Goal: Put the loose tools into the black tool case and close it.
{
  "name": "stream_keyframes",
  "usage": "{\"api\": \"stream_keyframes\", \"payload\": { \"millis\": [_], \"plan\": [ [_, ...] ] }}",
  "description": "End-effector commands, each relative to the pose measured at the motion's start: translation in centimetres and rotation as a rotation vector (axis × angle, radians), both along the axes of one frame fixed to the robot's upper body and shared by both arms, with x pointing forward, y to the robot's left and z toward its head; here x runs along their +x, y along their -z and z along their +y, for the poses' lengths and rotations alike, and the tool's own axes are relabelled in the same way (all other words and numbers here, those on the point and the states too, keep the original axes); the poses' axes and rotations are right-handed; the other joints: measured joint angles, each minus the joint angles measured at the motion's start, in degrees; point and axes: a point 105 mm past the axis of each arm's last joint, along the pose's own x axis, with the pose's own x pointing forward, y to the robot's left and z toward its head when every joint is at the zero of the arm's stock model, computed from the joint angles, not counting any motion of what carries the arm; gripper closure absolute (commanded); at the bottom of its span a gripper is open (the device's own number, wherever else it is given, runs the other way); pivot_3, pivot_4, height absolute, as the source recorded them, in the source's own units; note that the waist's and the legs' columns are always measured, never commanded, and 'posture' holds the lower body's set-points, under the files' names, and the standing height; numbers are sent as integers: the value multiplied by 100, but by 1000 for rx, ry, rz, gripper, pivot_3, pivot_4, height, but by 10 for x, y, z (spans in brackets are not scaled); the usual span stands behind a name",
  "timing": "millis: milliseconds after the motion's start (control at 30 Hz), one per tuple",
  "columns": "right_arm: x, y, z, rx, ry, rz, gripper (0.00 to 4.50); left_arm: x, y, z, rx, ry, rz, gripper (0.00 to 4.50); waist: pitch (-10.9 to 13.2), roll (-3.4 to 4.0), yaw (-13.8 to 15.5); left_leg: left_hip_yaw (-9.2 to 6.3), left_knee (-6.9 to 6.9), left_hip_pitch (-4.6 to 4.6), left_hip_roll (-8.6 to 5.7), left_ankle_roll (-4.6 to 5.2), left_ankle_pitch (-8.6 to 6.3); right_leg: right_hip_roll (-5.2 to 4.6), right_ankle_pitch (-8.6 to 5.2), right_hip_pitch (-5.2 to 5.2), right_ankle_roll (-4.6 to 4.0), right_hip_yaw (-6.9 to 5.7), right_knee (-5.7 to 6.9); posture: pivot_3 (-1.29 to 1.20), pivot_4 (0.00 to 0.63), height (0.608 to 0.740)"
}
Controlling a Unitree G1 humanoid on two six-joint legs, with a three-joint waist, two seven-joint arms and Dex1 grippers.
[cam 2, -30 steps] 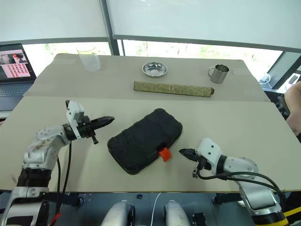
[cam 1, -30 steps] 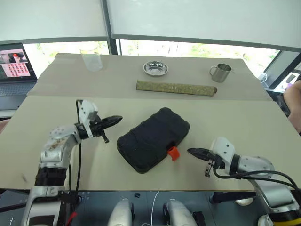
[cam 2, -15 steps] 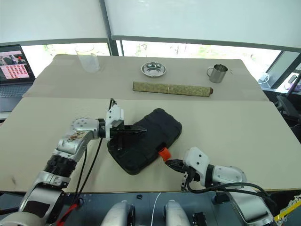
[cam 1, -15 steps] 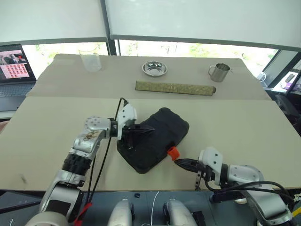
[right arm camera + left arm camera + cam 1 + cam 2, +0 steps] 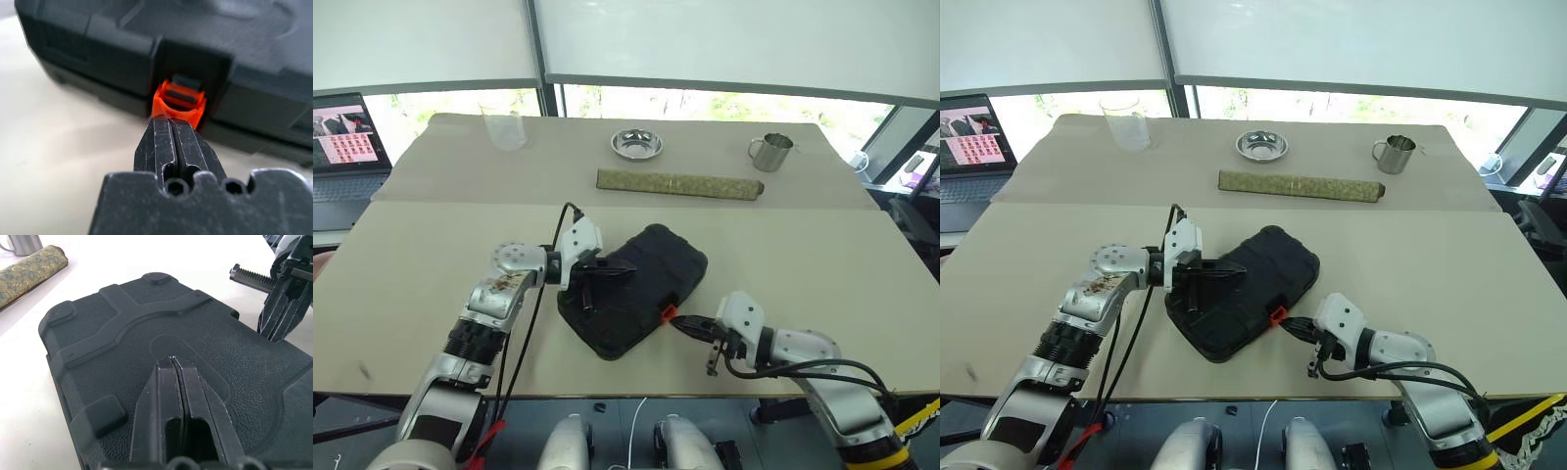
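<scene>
With fingers pressed together, left gripper [image 5: 177,363] bears down on the lid of the flat black moulded-plastic tool case [image 5: 636,286]. Right gripper [image 5: 172,122], likewise closed, meets the small orange latch [image 5: 178,103] on the case's near edge. Keep lid pressure steady; push latch squarely until seated.

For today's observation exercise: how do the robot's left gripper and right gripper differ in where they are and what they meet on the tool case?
The left gripper lies over the black tool case's textured lid; the right gripper sits at its front edge.
The left points across the lid; the right points its tips at the orange latch.
Both are shut and hold nothing.
</scene>
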Motion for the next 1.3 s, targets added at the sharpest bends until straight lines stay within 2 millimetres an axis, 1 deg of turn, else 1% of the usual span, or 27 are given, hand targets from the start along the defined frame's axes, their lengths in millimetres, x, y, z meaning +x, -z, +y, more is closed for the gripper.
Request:
{"api": "stream_keyframes", "payload": {
  "millis": [33, 100, 200, 267, 333, 367, 467, 500, 600, 767, 933, 1033, 1167, 1300],
  "plan": [
    [4, -28, 6, 72, -10, -131, 4500, -3, 23, 2, 47, -19, 74, 4437, 0, 0, -23, 0, 0, 4, 0, 0, 0, 0, 0, 3, 0, 0, 0, 0, 150, 740],
    [4, -32, 6, 100, -5, -136, 4500, -3, 25, 3, 50, -24, 78, 4437, 0, 0, -39, -1, -1, 20, 1, 0, 0, 1, -1, 19, 0, 0, 0, 0, 150, 740],
    [1, -31, 6, 102, -8, -118, 4500, -2, 27, 5, 55, -29, 83, 4437, -1, 2, -61, -2, -3, 42, 1, 0, 0, 1, -13, 45, 19, -2, -3, 0, 150, 740],
    [4, -24, -3, 109, 67, -26, 4500, -3, 28, 5, 56, -30, 85, 4437, -1, 3, -61, -5, -3, 45, 1, 0, 0, 0, -14, 51, 19, -4, -6, 0, 150, 740],
    [3, -19, -8, 119, 112, 52, 3925, -3, 29, 5, 56, -31, 86, 4500, -2, 4, -60, -4, -3, 44, 1, 0, -1, -1, -12, 52, 16, -3, -7, 0, 150, 740],
    [0, -15, -8, 106, 110, 94, 3779, -3, 29, 5, 57, -31, 87, 4500, -3, 5, -60, -4, -4, 44, 1, 0, -1, -1, -10, 51, 12, -3, -7, 0, 150, 740],
    [-6, 1, -10, 67, 151, 188, 2765, -5, 32, 5, 65, -26, 90, 4500, -8, 12, -67, -4, -6, 44, 1, 0, -1, -1, -7, 51, 6, -3, -7, 0, 150, 740],
    [-7, 5, -10, 53, 170, 202, 2361, -5, 32, 5, 67, -23, 90, 4500, -9, 15, -70, -5, -7, 46, 2, 0, -1, -1, -8, 52, 6, -3, -7, 0, 150, 740],
    [-7, 10, -8, 56, 206, 231, 1357, -6, 33, 4, 70, -20, 90, 4500, -17, 28, -77, -4, -7, 46, 1, 0, -1, -1, -13, 52, 13, -2, -9, 0, 150, 740],
    [-6, 6, 5, 117, 203, 252, 1357, -7, 36, 5, 83, -16, 95, 4500, -21, 34, -78, -5, -8, 45, 1, 0, -1, -1, -21, 52, 26, -2, -10, 0, 150, 740],
    [-3, 3, 15, 136, 195, 250, 1357, -7, 37, 6, 95, -14, 95, 4500, -22, 37, -79, -5, -9, 45, 1, 0, -1, -1, -29, 52, 40, -2, -11, 0, 150, 740],
    [-1, 3, 17, 142, 202, 251, 1357, -7, 38, 6, 99, -13, 96, 4500, -24, 39, -79, -5, -10, 45, 1, 0, -1, -1, -30, 52, 41, -2, -12, 0, 150, 740],
    [2, 8, 16, 124, 223, 247, 1357, -8, 40, 8, 104, -13, 96, 4500, -25, 41, -83, -5, -11, 46, 1, 0, -1, -1, -31, 52, 42, -2, -13, 0, 150, 740],
    [6, 7, 15, 138, 238, 235, 2405, -8, 39, 9, 107, -15, 96, 4500, -26, 43, -87, -5, -14, 46, 2, 0, -1, -1, -31, 52, 42, -2, -14, 0, 150, 740]
  ]
}}
